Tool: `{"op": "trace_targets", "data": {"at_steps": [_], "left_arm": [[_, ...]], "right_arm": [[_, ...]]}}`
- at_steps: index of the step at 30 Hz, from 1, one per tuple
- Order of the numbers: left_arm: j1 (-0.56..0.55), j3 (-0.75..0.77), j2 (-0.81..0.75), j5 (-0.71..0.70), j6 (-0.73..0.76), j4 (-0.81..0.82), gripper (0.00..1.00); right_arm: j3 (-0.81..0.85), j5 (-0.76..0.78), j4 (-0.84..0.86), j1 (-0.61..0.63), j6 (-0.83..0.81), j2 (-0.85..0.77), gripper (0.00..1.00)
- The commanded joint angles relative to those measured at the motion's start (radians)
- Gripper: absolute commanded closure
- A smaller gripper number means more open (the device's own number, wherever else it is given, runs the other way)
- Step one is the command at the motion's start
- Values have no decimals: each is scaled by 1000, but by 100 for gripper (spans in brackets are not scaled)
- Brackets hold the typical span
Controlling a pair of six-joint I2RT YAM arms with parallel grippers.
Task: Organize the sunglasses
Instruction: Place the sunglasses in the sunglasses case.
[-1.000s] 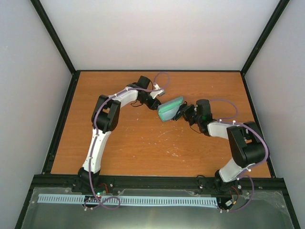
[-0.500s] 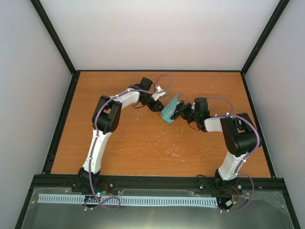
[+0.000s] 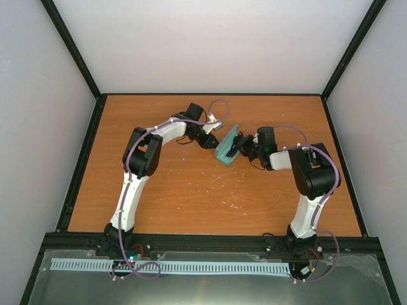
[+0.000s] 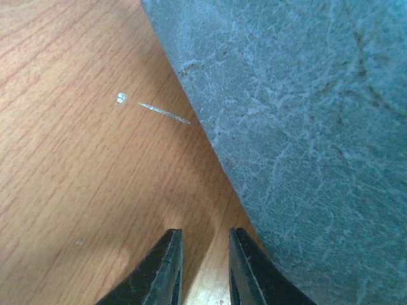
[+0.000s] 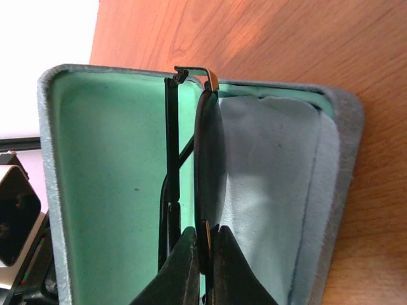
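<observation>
Right wrist view showed the right jaws pinched shut on the sunglasses (image 5: 206,159), held edge-on inside the open grey-blue case (image 5: 54,190), between its green lining at frame left and the light-blue cloth (image 5: 273,190) at right. Left wrist view showed the left jaws narrowly parted, gripping nothing, just beside the case's outer shell over the tabletop (image 4: 76,159).

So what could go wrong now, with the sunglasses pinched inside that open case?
1. The right end effector pinches the sunglasses by their thin frame, so they might twist or slip.
2. The left end effector sits beside the case, gripping nothing, so the case could slide or tip.
3. The cloth in the case might bunch up under the lenses.
</observation>
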Motion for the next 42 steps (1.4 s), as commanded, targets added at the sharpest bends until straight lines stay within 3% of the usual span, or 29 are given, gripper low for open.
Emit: {"op": "trace_targets", "data": {"at_steps": [1, 10, 22, 30, 35, 42], "left_arm": [[-7, 10, -22, -3, -8, -4, 76], [-7, 10, -24, -5, -9, -6, 77], [-7, 9, -25, -6, -9, -4, 77], [-7, 10, -30, -6, -11, 0, 77], [-7, 10, -30, -7, -10, 2, 78], [-7, 9, -28, -5, -12, 4, 78]], "right_arm": [[26, 1, -11, -7, -28, 18, 97], [29, -22, 4, -7, -26, 69, 93], [68, 23, -195, -7, -137, -5, 81], [150, 84, -387, -8, -249, -66, 66], [196, 118, -472, -10, -290, -80, 66], [248, 123, -543, -10, -315, -38, 74]]}}
